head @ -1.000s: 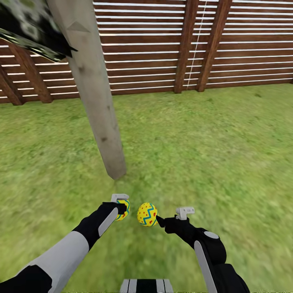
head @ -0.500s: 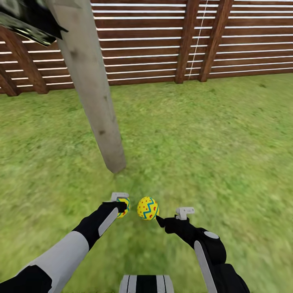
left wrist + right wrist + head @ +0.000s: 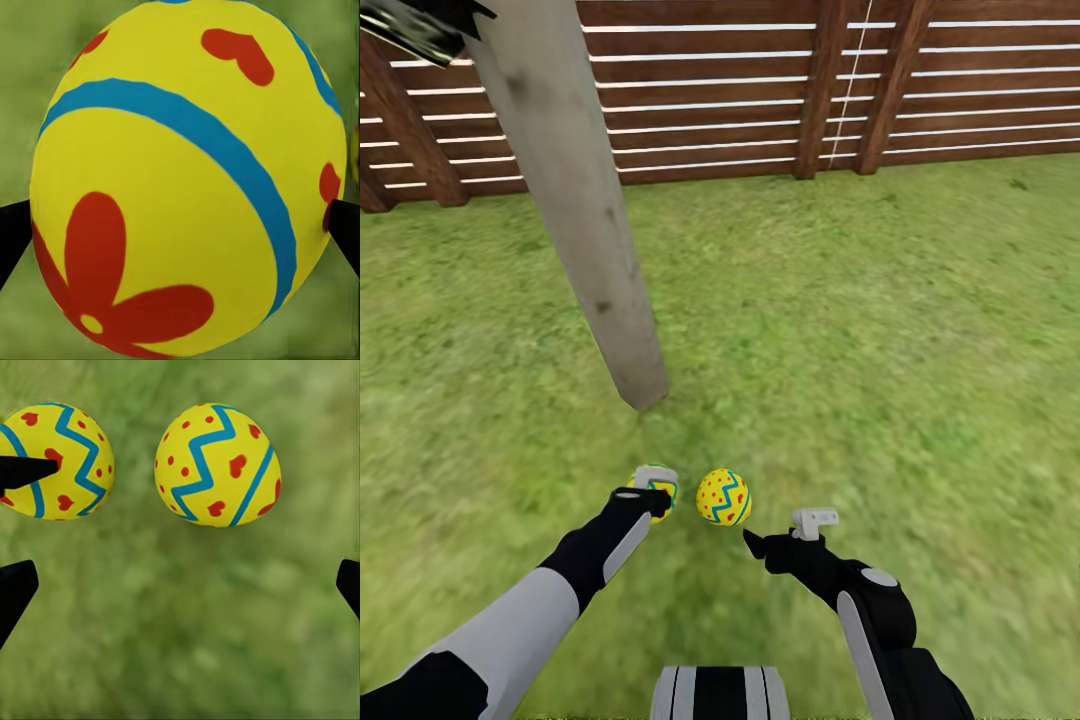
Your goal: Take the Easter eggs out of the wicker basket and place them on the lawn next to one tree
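Two Easter eggs are on the lawn (image 3: pixel 880 330) just short of the foot of the tree (image 3: pixel 590 230). The egg with a red flower (image 3: pixel 180 187) sits between the fingers of my left gripper (image 3: pixel 650 497), whose tips stand wide apart at its sides. It appears again in the right wrist view (image 3: pixel 56 461) with a left fingertip (image 3: pixel 22 471) across it. The egg with blue zigzags (image 3: pixel 723 497) (image 3: pixel 217 465) lies free, a short gap ahead of my open right gripper (image 3: pixel 755 545) (image 3: pixel 180 592). The wicker basket is out of view.
A brown slatted fence (image 3: pixel 740 90) closes the garden behind the tree. Open grass stretches to the right and left of the trunk. The robot's base (image 3: pixel 720 695) shows at the bottom edge.
The whole view has shifted, with fence and trunk sliding up the picture, so the camera moved. A gap has opened between my right gripper and the zigzag egg. The flower egg has shifted slightly against my left fingers.
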Tool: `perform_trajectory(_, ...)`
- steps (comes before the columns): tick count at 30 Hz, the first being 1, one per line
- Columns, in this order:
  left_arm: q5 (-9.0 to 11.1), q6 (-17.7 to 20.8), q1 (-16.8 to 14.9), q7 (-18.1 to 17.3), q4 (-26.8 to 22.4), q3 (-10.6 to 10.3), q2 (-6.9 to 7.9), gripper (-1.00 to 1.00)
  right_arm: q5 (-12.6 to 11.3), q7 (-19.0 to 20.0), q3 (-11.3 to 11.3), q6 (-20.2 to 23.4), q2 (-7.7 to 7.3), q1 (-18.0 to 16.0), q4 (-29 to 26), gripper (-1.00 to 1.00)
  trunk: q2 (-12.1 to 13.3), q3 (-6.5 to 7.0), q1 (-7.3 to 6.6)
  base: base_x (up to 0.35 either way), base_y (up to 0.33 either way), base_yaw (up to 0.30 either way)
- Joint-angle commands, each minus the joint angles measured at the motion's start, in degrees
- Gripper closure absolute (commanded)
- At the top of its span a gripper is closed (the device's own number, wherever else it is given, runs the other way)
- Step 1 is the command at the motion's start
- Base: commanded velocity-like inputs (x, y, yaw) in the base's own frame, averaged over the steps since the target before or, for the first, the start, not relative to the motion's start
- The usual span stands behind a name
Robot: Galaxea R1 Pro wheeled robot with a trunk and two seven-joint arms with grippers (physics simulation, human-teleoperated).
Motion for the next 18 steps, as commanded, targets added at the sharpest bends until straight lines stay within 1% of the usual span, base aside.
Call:
perform_trajectory(1,0.58,0.15,-0.04,-0.14,-0.08,-0.32,0.05,1.00,-0.55,-0.15,-0.04,0.33,0.02,-0.02,-0.05,-1.00,-0.03,-0.27,0.01,0.000,0.000,0.000)
perform_trajectory(2,0.58,0.16,-0.05,-1.13,-0.13,-0.28,0.05,1.00,-0.55,-0.16,-0.04,0.33,0.02,-0.02,-0.05,-1.00,-0.05,-0.49,0.04,0.000,0.000,0.000)
perform_trajectory(5,0.58,0.17,-0.06,-2.53,-0.16,-0.25,0.05,1.00,-0.55,-0.16,-0.04,0.33,0.02,-0.02,-0.05,-1.00,-0.09,-1.15,0.12,0.000,0.000,0.000)
perform_trajectory(8,0.57,0.10,-0.06,-2.65,-0.42,-0.28,0.05,1.00,-0.55,-0.14,-0.04,0.33,0.02,-0.02,-0.05,-1.00,-0.13,-1.82,0.19,0.000,0.000,0.000)
perform_trajectory(14,0.57,0.11,-0.06,-2.55,-0.94,-0.24,0.05,1.00,-0.55,-0.12,-0.04,0.33,0.02,-0.02,-0.05,-1.00,-0.13,-1.82,0.19,0.000,0.000,0.000)
perform_trajectory(18,0.57,0.09,-0.06,-2.58,-0.96,-0.23,0.05,1.00,-0.55,-0.14,-0.04,0.33,0.02,-0.02,-0.05,-1.00,-0.18,-2.71,0.30,0.000,0.000,0.000)
